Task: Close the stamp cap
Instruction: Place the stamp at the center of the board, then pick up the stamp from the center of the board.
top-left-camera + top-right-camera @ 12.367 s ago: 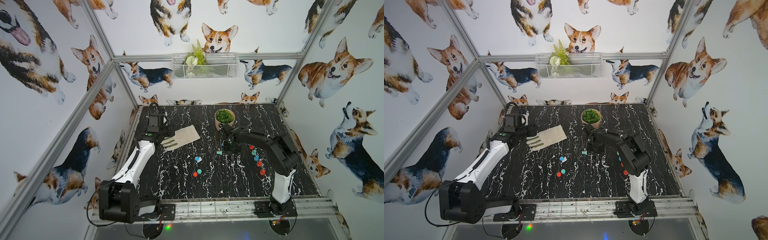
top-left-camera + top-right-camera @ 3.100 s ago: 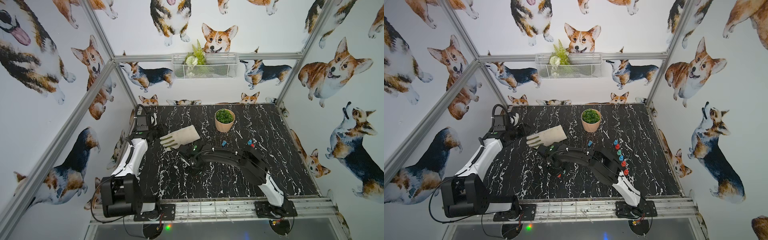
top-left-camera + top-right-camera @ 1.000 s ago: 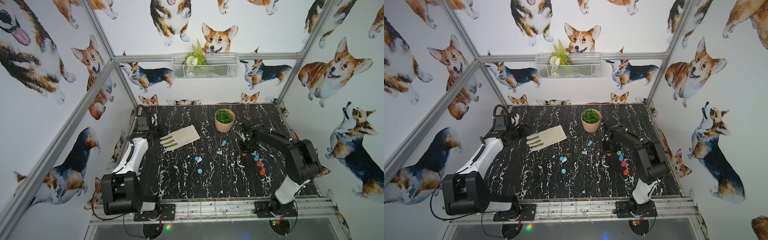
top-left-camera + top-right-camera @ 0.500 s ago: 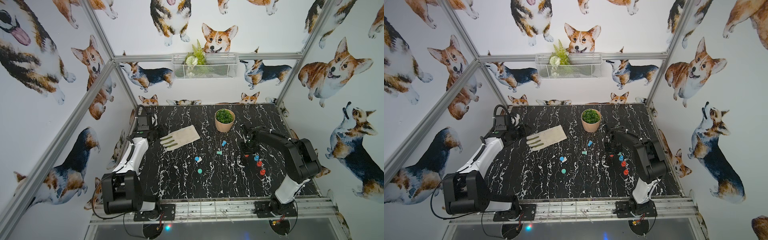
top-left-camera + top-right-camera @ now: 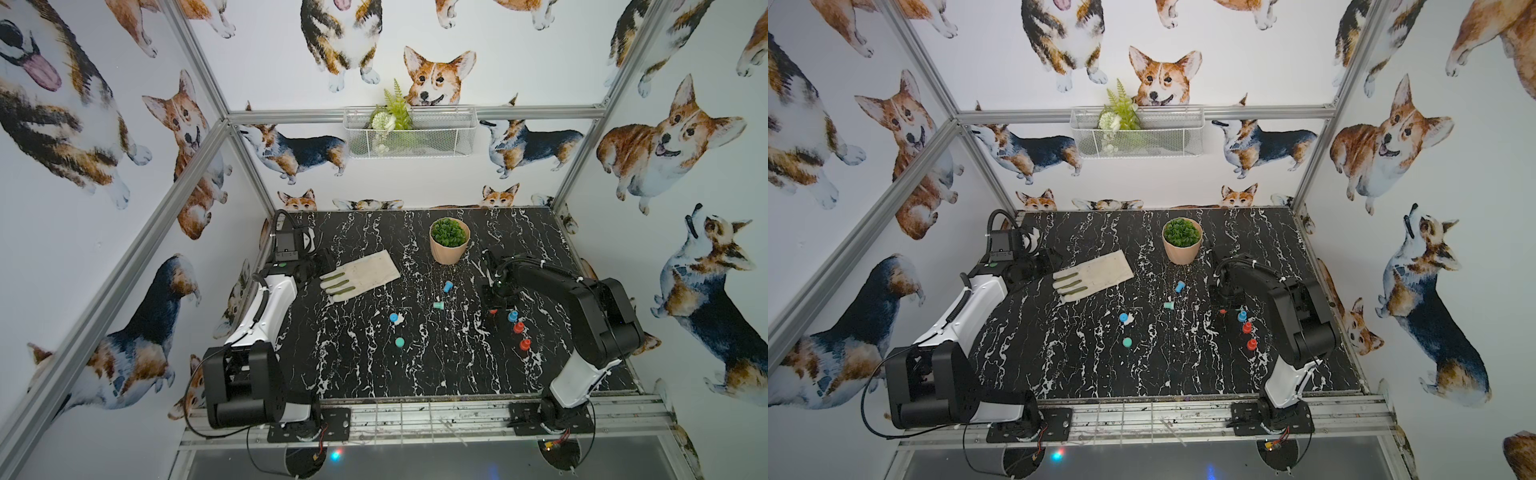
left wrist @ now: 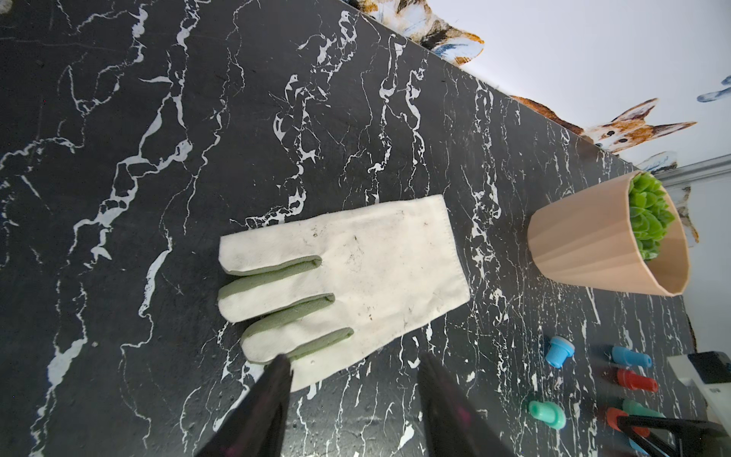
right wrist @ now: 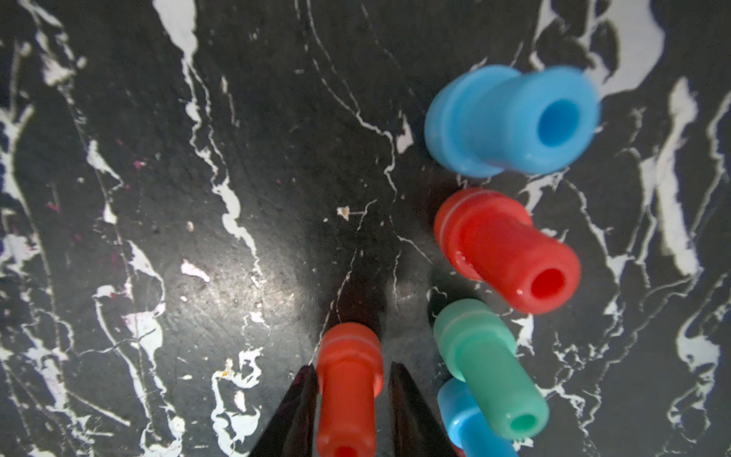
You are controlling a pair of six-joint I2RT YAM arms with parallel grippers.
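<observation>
**Red stamp parked beside the row, right pincer loose around it**

Over on the right side of the table, the right gripper points straight down at the red stamp. The jaws are only narrowly apart. They flank the stem, and a thin dark sliver shows on one side, so I read this as bracketing rather than clamping. The stamp stands on its wide end, bearing its own weight. A pale seam rings it near the base, which suggests to me that its cap is on.

Just beside it stand a green stamp, a second red stamp and a blue stamp. They are lined up close together but not touching it. My guess is that finished pieces are gathered here so the middle of the table holds only what needs work. In a top view the red stamp is a small spot under the arm.

There does look to be work left. A teal cap and a blue-and-white piece lie apart from each other mid-table.

The left gripper hovers at the fingers of the glove. Its jaws are moderately apart with nothing between them, well out of the right arm's way.

The risk from here is that lifting off at a slant could topple the red stamp into its neighbours.
</observation>
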